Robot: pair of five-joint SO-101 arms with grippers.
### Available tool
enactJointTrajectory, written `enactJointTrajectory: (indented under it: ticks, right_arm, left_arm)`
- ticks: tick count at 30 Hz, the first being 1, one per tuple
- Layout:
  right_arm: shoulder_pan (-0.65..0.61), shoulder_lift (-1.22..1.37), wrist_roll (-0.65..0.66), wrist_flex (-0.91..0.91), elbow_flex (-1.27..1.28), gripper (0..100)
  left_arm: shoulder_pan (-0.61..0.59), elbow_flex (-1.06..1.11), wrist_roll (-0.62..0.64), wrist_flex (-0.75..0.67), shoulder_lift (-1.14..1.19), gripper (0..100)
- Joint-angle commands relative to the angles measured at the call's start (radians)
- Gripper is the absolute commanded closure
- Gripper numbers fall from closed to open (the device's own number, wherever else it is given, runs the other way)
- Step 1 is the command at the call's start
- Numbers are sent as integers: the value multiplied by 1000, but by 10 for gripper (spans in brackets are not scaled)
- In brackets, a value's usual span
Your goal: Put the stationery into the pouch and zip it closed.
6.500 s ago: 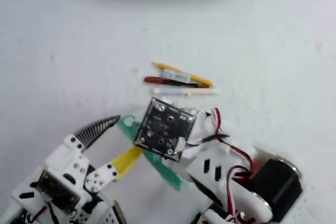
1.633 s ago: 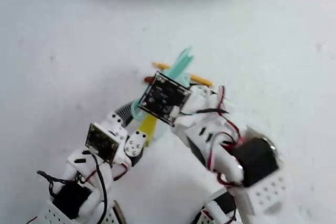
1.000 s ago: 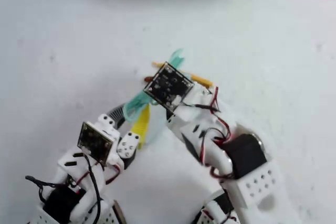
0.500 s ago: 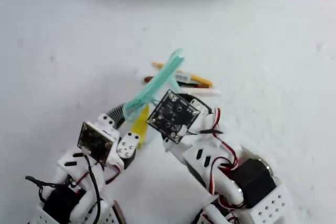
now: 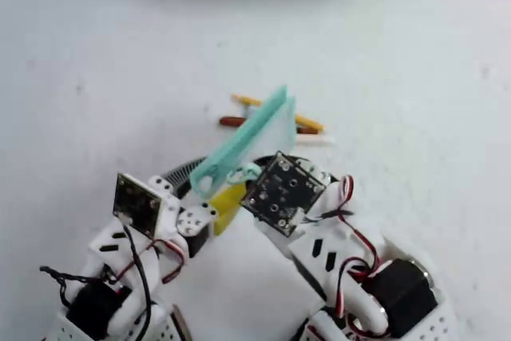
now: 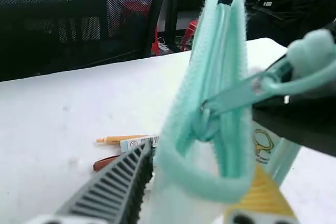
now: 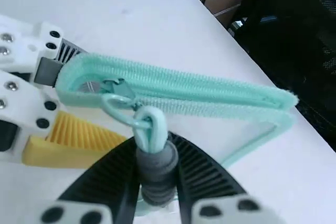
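A teal pouch [image 5: 243,148] stands on edge above the table, tilted up toward the far side. My left gripper [image 6: 194,192] is shut on its near end, between a black ribbed finger [image 6: 121,182] and a yellow finger [image 6: 257,198]. My right gripper [image 7: 155,156] is shut on the teal zipper pull [image 7: 144,121], which hangs from the slider at the end that the left gripper holds. Behind the pouch, an orange pen [image 5: 307,124], a brown pen [image 5: 231,121] and a white pen [image 5: 315,140] lie on the table, partly hidden.
The white table [image 5: 120,61] stretches wide to the left, right and far side. Both arms crowd the near edge. Dark chairs and room clutter [image 6: 79,19] stand beyond the far edge.
Over the last second my right gripper has drawn back a little at the near end of the pouch, with the zipper pull. The pouch has tipped more upright.
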Motion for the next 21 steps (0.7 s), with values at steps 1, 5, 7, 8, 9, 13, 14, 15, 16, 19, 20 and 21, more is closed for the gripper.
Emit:
enactJointTrajectory:
  ticks: [1, 5, 7, 8, 9, 13, 14, 15, 16, 19, 20, 21]
  right_arm:
    - [-44, -12, -8, 25, -48, 981]
    - [-54, -12, -8, 21, -49, 981]
    - [-42, -12, -8, 7, -49, 981]
    - [-38, -12, -8, -1, -51, 981]
    - [-31, -12, -8, -12, -51, 981]
    - [-28, -12, -8, -50, -51, 981]
    - [-28, -12, -8, -56, -52, 981]
    - [-28, -12, -8, -58, -58, 981]
    - [-28, -12, -8, -58, -66, 981]
    - [-28, -12, -8, -48, -83, 981]
    - [-28, -12, -8, -41, -83, 981]
    - [-28, -12, -8, -35, -83, 981]
  left_arm:
    - [-2, -40, 12, 3, -2, 770]
    - [-2, -43, 12, 2, -2, 771]
    - [-1, -46, 12, 2, -4, 792]
    - [-1, -48, 11, 2, -4, 826]
    - [-1, -52, 11, -5, -4, 873]
    - [-1, -75, -115, -87, -4, 965]
    - [-1, -80, -117, -91, -4, 964]
    - [-1, -84, -103, -91, -4, 977]
    - [-1, -87, -87, -94, -4, 981]
    - [-1, -123, -58, -91, -4, 978]
    - [-1, -140, -58, -89, -4, 978]
    - [-1, -158, -58, -86, -4, 978]
